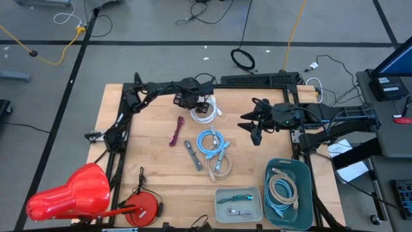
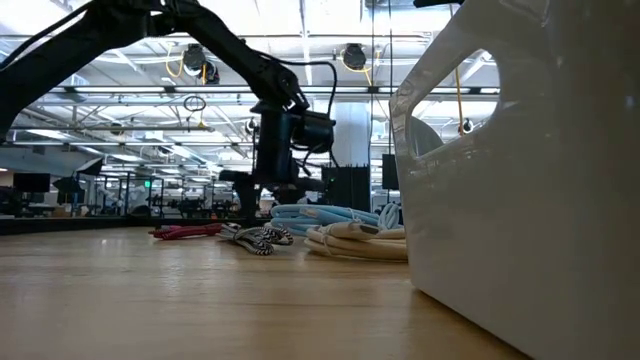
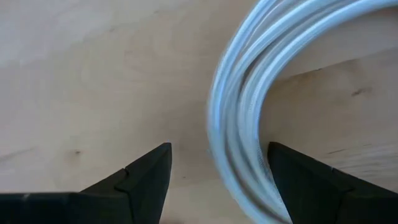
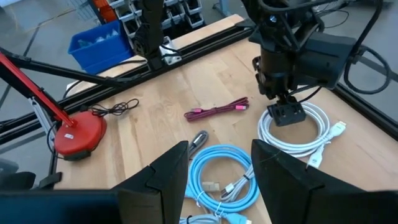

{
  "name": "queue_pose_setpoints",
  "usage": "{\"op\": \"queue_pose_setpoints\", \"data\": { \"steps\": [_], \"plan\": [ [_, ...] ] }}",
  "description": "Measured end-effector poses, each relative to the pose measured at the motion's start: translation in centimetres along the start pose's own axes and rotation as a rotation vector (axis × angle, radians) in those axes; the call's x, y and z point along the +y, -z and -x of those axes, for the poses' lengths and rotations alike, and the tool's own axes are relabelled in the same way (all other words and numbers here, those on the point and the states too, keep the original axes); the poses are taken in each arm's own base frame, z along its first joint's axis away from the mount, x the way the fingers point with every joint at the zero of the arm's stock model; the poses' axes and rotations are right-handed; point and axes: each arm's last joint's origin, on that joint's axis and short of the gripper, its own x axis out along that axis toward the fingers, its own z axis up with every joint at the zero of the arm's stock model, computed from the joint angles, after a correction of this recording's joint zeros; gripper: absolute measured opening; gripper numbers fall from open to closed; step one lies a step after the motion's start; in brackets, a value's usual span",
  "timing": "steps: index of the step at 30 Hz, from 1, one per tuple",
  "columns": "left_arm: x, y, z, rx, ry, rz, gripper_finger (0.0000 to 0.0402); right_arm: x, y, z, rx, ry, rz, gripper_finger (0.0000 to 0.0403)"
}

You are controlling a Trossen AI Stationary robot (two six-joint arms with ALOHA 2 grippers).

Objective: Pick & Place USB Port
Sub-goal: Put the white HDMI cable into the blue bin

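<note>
Now our left gripper (image 3: 217, 180) straddles the white cable (image 3: 249, 112), fingers spread; we'd lower squarely, then pinch. Right gripper (image 4: 217, 168) waits spread.

White USB cable (image 1: 206, 111) lies coiled flat on the table's far side, plug ends poking outward.

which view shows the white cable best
The right wrist view: the whole white cable coil lies under the left pincer. The high view shows it small and partly covered, the left wrist view only a close arc, the low view hides it.
</note>
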Motion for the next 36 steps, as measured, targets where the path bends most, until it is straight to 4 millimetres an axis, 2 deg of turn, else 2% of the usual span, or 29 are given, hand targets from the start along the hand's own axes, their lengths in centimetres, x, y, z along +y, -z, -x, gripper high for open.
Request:
{"op": "queue_pose_setpoints", "data": {
  "steps": [5,8,11,17,23,28,32,36],
  "plan": [
    [0.2,0.4,-0.8,0.033,0.032,0.016,0.0264,0.0,0.0,0.0,0.0,0.0,0.02,0.0167],
    [0.2,0.5,-1.0,0.036,0.035,0.022,0.0235,0.0,0.0,0.0,0.0,0.0,0.023,0.0167],
    [0.1,0.5,-1.1,0.037,0.045,0.012,0.0181,0.0,0.0,0.0,0.0,0.001,0.026,0.0166],
    [0.0,0.4,-1.2,0.037,0.078,-0.039,0.0043,0.0,0.0,0.0,-0.001,0.0,0.024,0.0167],
    [-0.1,0.6,-0.9,0.029,0.073,-0.063,0.0038,0.0,0.0,0.0,-0.001,0.001,-0.002,0.0167],
    [0.7,0.9,1.6,-0.015,0.088,-0.102,0.0038,0.0,0.0,0.0,-0.003,0.006,-0.033,0.0167],
    [2.1,1.5,7.0,-0.132,0.141,-0.117,0.0038,-0.2,-0.1,0.0,-0.021,0.038,-0.073,0.0167],
    [3.4,2.9,11.5,-0.24,0.188,-0.129,0.0038,-0.5,0.2,-0.5,-0.048,0.08,-0.127,0.0167]
  ]
}}
